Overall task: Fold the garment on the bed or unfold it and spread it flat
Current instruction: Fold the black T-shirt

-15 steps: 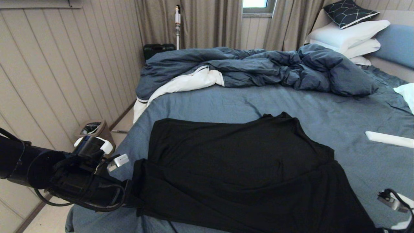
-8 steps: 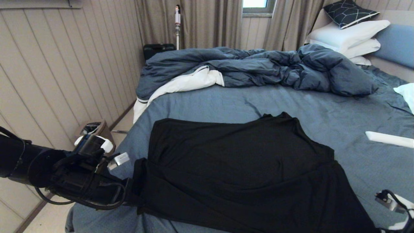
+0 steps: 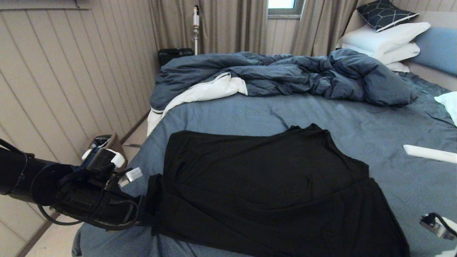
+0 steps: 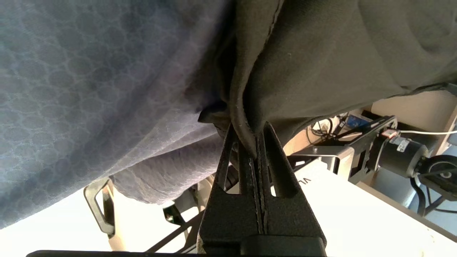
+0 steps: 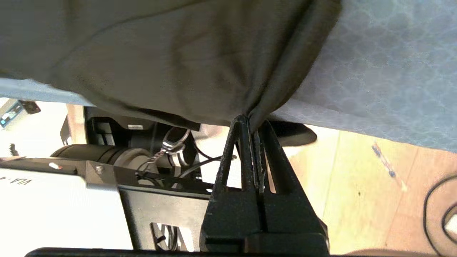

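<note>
The black garment (image 3: 264, 189) lies plain side up across the near part of the bed (image 3: 357, 117), its print hidden. At the near left corner my left gripper (image 3: 148, 216) is shut on the garment's hem; in the left wrist view its jaws pinch a dark folded edge (image 4: 246, 132). My right gripper (image 5: 253, 126) is shut on the garment's other near corner (image 5: 267, 103) past the bed's front edge. In the head view only the right wrist (image 3: 437, 226) shows at the lower right.
The rumpled dark blue duvet (image 3: 285, 73) lies across the far half of the bed. White pillows (image 3: 385, 41) and a dark patterned cushion (image 3: 385, 14) are stacked at the far right. A white flat object (image 3: 428, 153) lies on the sheet at right. A waste bin (image 3: 105, 142) stands by the left wall.
The right wrist has slid a little lower and to the right in the head view, and its gripper has shut on the garment's near right part. The left arm has barely moved.
</note>
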You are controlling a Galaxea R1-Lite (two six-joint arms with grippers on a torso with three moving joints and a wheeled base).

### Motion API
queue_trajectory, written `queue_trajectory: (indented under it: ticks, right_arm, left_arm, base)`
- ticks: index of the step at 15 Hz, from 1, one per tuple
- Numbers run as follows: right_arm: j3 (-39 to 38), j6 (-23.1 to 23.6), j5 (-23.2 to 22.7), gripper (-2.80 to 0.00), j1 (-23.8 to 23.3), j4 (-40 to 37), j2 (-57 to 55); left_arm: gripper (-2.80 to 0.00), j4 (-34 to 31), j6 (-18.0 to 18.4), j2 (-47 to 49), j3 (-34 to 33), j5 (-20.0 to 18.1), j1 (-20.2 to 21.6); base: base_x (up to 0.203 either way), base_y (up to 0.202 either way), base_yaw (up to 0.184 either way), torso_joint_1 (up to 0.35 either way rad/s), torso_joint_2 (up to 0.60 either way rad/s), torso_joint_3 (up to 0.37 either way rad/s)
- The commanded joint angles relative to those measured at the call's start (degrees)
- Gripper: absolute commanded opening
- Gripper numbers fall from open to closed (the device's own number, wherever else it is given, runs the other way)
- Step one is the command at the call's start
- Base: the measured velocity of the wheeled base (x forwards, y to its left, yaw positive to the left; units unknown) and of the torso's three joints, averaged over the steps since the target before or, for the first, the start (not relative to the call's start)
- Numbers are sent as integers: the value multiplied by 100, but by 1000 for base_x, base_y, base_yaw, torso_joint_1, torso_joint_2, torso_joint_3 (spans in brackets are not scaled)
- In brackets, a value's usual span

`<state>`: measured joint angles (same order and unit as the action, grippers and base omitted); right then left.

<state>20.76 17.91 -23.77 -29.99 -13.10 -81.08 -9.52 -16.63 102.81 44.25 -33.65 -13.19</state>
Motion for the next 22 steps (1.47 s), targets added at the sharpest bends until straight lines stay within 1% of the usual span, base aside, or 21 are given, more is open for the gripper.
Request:
queue_trajectory:
  ticks: [1,3,5,6,8,10,13,15,18,22]
  right_arm:
    - [85,10,-127,-280,4,-14,197]
    - [344,-24,-515,-280,-6,-67,295]
    - [861,-83,-651,-280,36,-449,333]
    - [1244,-212,-786,-280,108,-714,334]
    - [1985,-697,-1013,-280,261,-996,255]
    - [2594,-1204,-1078,-280,528,-1067,-127]
    - [3333,-1693,-1090,-280,777,-1092,-749]
    - [3510,-1785,-1086,-280,833,-1087,-1037]
    - [3487,-1764,-1094,-280,828,-1080,-1087]
    - [3687,-1834,-1094,-280,842,-1088,-1285]
  left_arm:
    - [-280,-24,-28,-43,69,-19,1]
    - [-280,-48,-204,-155,297,-19,1]
    - [-280,-230,-268,-210,601,-19,1]
    - [-280,-417,-272,-209,801,-19,2]
    - [-280,-742,-278,-170,1242,-24,77]
    - [-280,-1013,-279,-117,1629,-28,148]
    - [-280,-1351,-273,-77,2010,-13,245]
    - [-280,-1403,-262,-68,1985,-10,264]
    - [-280,-1412,-246,-17,1938,-10,264]
    - [-280,-1385,-271,156,2014,-19,264]
  base:
    - [0,0,0,0,0,0]
    - [0,0,0,0,0,0]
    - [0,0,0,0,0,0]
    - [0,0,0,0,0,0]
    - [0,0,0,0,0,0]
    - [0,0,0,0,0,0]
    - [0,0,0,0,0,0]
    - [0,0,0,0,0,0]
    - [0,0,0,0,0,0]
    - [0,0,0,0,0,0]
